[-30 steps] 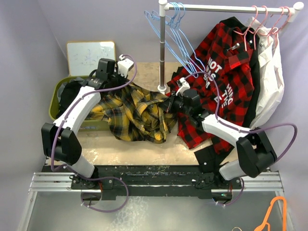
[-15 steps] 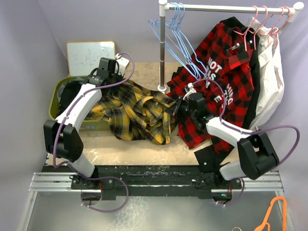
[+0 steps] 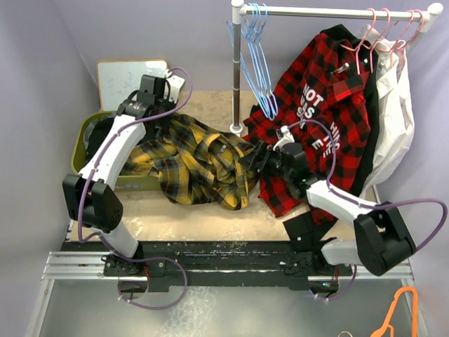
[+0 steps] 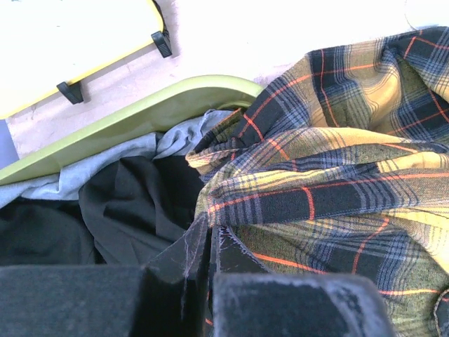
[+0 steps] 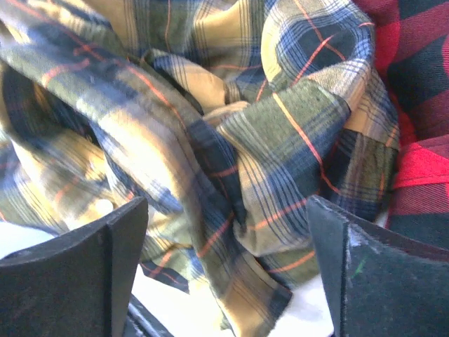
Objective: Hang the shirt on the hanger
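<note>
A metal rack (image 3: 238,77) stands at the back of the table (image 3: 203,221). Its pole comes down just behind the heap of cloth. A bunch of light-blue hangers (image 3: 261,70) hangs at the left end of the rail, next to the pole. Pink hangers (image 3: 382,31) hang at the right end. A red-and-black checked shirt (image 3: 337,105) and a white garment (image 3: 396,112) hang there too. The red shirt reaches down to the table, right beside the right arm. On the left is a green bin (image 3: 78,151) with dark and gray clothes in it. A small whiteboard (image 3: 130,81) stands behind the bin.

The yellow-and-navy plaid shirt (image 3: 196,165) lies crumpled on the table between the two arms. Its left part lies over the rim of the bin, and its right edge touches the red shirt. It is lower than the blue hangers and is not on any of them.

The left gripper (image 4: 210,263) is at the bin side of the shirt. Its fingers are pressed together, with a fold of the plaid cloth pinched between them. The right gripper (image 5: 226,225) is at the shirt's right side. Its fingers are spread wide, and the bunched cloth is right in front of them. I cannot tell if they touch it.
</note>
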`<state>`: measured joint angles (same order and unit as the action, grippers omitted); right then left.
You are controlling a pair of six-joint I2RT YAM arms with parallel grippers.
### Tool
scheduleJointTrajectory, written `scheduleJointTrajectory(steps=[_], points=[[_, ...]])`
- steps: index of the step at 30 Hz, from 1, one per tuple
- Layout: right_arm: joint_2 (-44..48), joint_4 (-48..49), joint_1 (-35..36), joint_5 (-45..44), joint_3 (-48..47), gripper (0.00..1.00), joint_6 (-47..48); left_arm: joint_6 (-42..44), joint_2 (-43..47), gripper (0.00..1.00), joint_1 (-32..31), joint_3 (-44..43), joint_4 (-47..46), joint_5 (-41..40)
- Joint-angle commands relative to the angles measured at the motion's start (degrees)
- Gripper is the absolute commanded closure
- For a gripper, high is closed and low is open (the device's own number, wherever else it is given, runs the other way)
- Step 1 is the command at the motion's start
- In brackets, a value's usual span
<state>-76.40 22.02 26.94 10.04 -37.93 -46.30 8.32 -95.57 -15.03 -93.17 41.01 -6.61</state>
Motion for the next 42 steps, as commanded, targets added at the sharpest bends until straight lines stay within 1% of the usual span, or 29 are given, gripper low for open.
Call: scheduleJointTrajectory(steps=[1, 3, 4, 5, 6, 9, 10, 11, 12, 14, 15, 17, 19, 20, 22, 25, 26, 27, 30, 33, 38, 42], points=[[6.08, 3.62, -0.09, 0.79, 2.37, 0.00, 4.54, 0.17, 1.58, 1.00, 1.05, -3.24, 0.69, -0.66], [10.12, 2.75, -0.13, 5.29, 3.29, 0.00, 8.63, 0.18, 1.59, 0.98, 1.06, -2.91, 0.61, -0.07], [13.68, 2.69, -0.18, 5.03, 5.20, 0.00, 10.51, 0.26, 1.57, 0.96, 1.05, -2.79, 0.72, 0.21], [17.87, 3.57, -0.06, 5.81, 7.19, 0.00, 11.51, 0.25, 1.50, 0.95, 1.05, -2.73, 0.81, 0.52], [24.05, 3.78, -0.05, 5.76, 9.32, 0.00, 12.19, 0.19, 1.49, 0.94, 1.05, -2.52, 0.82, 0.74], [38.44, -1.90, -0.04, 2.86, 10.75, 0.00, 15.82, 0.07, 1.55, 0.88, 1.05, -2.20, 1.15, 1.88], [41.47, -5.45, -0.04, 0.56, 9.18, 0.00, 17.50, -0.04, 1.60, 0.83, 1.05, -2.15, 1.25, 2.03], [43.55, -14.17, -0.04, -3.95, 1.66, 0.00, 23.22, -0.13, 2.19, 0.55, 1.06, -1.71, 1.18, 2.56], [42.92, -17.15, -0.04, -6.85, -1.96, 0.00, 25.34, -0.17, 2.42, 0.44, 1.06, -1.49, 1.11, 2.76], [39.76, -20.83, -0.04, -9.39, -10.15, 0.00, 27.58, -0.15, 2.88, 0.40, 1.12, -1.54, 1.13, 3.00], [37.28, -21.84, -0.04, -12.27, -14.00, 0.00, 29.08, -0.08, 3.10, 0.38, 1.10, -1.51, 1.09, 2.90], [29.36, -26.66, -0.07, -15.73, -24.46, 0.00, 32.08, 0.17, 3.34, 0.33, 1.06, -1.57, 0.94, 2.37], [21.63, -29.72, -0.20, -18.66, -33.52, 0.00, 32.62, 0.37, 3.50, 0.25, 1.05, -1.69, 0.99, 1.98], [18.61, -30.21, -0.34, -19.34, -37.07, 0.02, 33.17, 0.56, 3.65, 0.21, 1.05, -1.82, 1.07, 1.89], [13.82, -29.92, -1.39, -19.65, -43.03, 0.11, 32.83, 1.00, 4.42, 0.17, 1.07, -1.93, 1.25, 1.78], [7.50, -30.48, -3.70, -17.36, -51.29, 0.36, 31.41, 2.05, 6.18, 0.12, 1.05, -1.84, 1.63, 2.41], [5.88, -30.13, -4.17, -16.02, -53.15, 0.40, 31.10, 2.58, 7.04, 0.11, 1.10, -1.72, 1.81, 2.87], [4.19, -30.22, -4.32, -15.08, -54.90, 0.41, 30.67, 2.92, 7.91, 0.11, 1.10, -1.44, 1.82, 3.27], [-1.13, -31.24, -4.44, -12.49, -59.87, 0.41, 29.01, 3.97, 11.76, 0.10, 1.06, 0.13, 0.48, 3.20], [-3.27, -29.49, -4.44, -9.71, -60.89, 0.41, 26.84, 4.97, 13.57, 0.10, 1.11, 0.97, 0.06, 1.65], [-7.17, -30.57, -4.44, -9.86, -64.27, 0.41, 25.54, 5.53, 15.22, 0.10, 1.05, 2.67, -0.82, 0.65], [-9.07, -29.98, -4.35, -8.70, -65.85, 0.39, 25.44, 5.52, 15.58, 0.10, 1.06, 3.46, -1.17, 0.54]])
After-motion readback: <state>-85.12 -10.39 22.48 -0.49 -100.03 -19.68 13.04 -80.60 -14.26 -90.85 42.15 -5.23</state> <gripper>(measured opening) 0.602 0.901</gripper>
